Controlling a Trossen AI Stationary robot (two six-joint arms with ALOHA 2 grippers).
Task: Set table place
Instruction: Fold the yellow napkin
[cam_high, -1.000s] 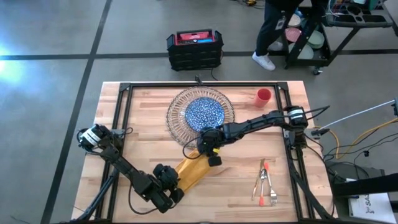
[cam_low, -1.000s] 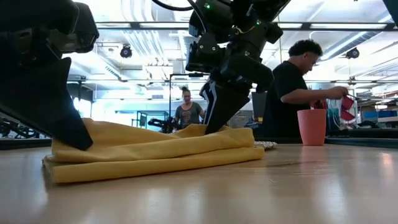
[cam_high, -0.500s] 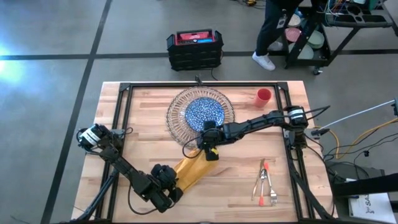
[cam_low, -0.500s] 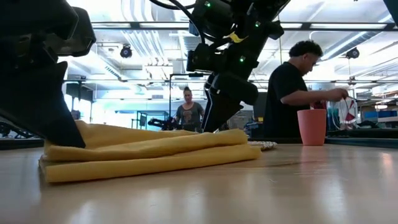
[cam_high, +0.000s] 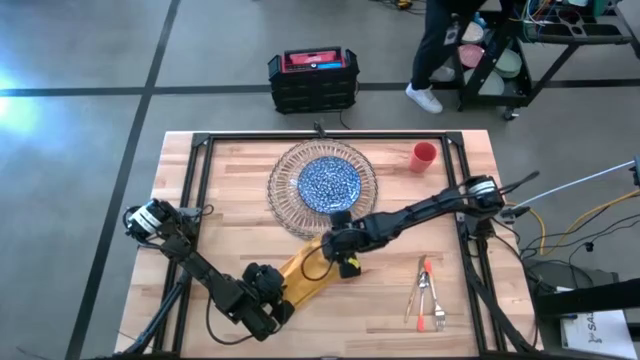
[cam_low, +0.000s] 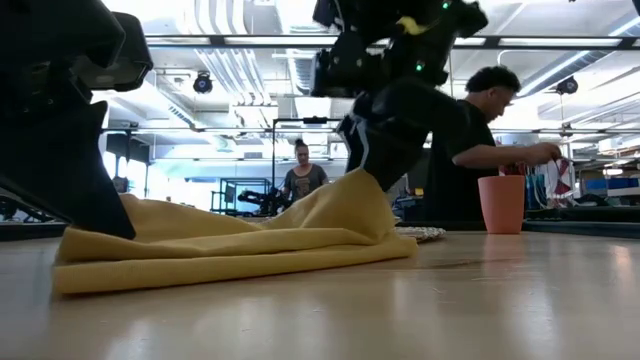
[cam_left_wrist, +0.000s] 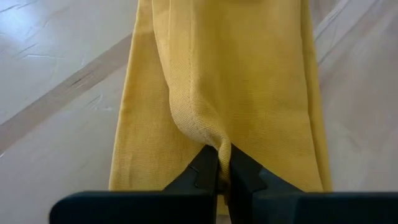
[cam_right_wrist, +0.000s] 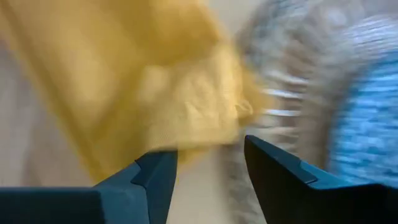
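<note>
High view: glass charger (cam_high: 283, 196) sits at the far middle of the surface (cam_high: 230, 225) with the blue-patterned plate (cam_high: 330, 183) stacked on it, so that part looks done. Red cup (cam_high: 424, 154) stands off to the right of the charger, near the far right corner, plausibly its final spot. Cutlery (cam_high: 428, 292) lies bunched at the near right, well apart from the plate, not laid out yet. Yellow napkin (cam_high: 305, 277) lies folded on the near side of the charger, slanting toward the left arm, not placed yet.

Left claw (cam_left_wrist: 222, 169) is pressed together, pinching a fold at the napkin's near end. Right claw (cam_right_wrist: 208, 163) is at the napkin's far end, just beside the charger rim; fingers are spread in the right wrist view, cloth edge lying ahead of them. Low view shows that far end raised into a peak under the right claw, so whether cloth is caught there is unclear.

Judgement: roughly halfway; napkin positioning in hand, cutlery left.

Hard to read: right wrist view is motion-blurred, cutlery pieces too small to count, and both claw tips are hidden by the arms from above. A person (cam_low: 470, 140) works at a cart beyond the surface.
</note>
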